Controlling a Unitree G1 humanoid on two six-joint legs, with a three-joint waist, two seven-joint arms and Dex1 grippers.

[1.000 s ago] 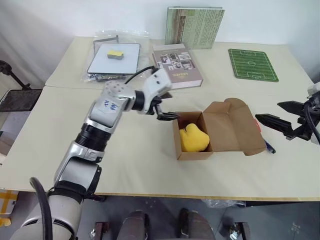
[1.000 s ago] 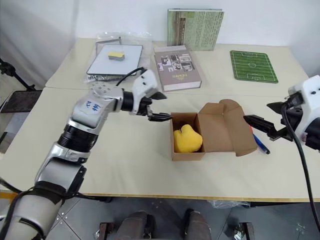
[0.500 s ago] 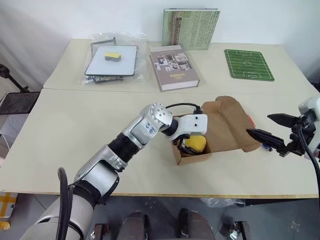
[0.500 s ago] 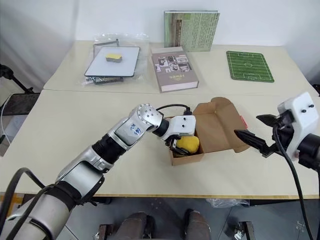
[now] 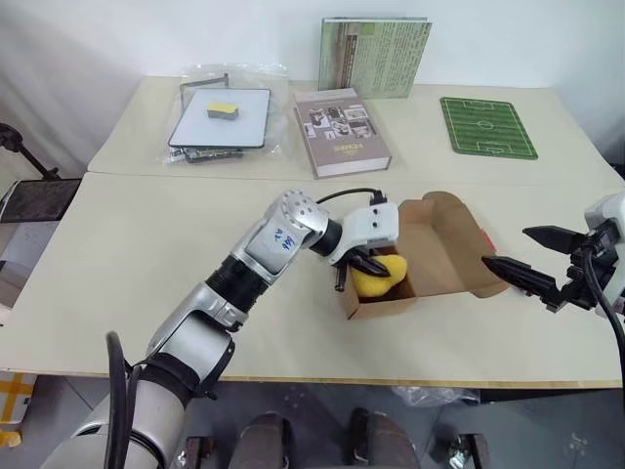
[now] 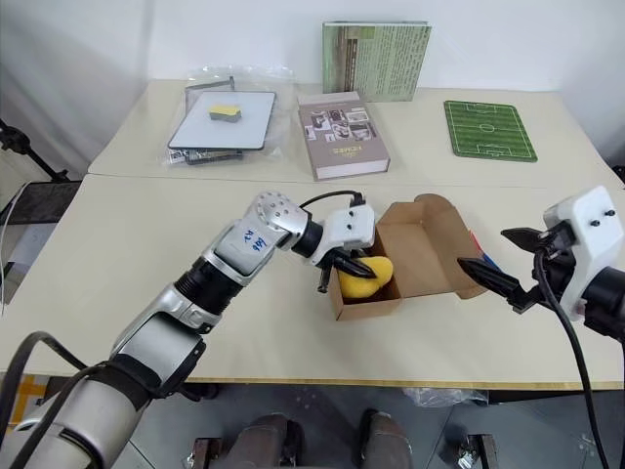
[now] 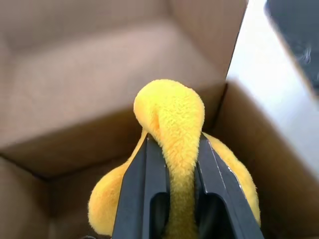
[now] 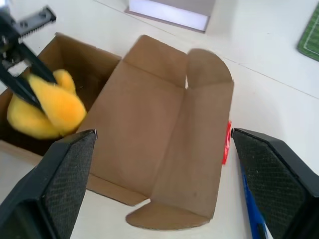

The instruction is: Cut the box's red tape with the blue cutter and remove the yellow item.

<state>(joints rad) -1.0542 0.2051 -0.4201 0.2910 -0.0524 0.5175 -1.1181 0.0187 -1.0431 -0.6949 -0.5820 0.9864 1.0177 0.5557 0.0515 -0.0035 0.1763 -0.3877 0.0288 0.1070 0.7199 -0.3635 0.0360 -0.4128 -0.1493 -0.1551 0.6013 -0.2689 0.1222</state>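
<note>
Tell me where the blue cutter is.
In the right wrist view, the blue cutter lies on the table beside the open box's flap, by the red tape.

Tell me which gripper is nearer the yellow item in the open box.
Left. The left gripper is inside the box, its fingers pinching the yellow item. The right gripper hangs open beyond the box's spread lid, off to the robot's right, touching nothing.

Two pale tables (image 5: 146, 225) pushed together, seam between; white wall (image 5: 117, 39) behind; grey floor (image 5: 59, 410).
</note>
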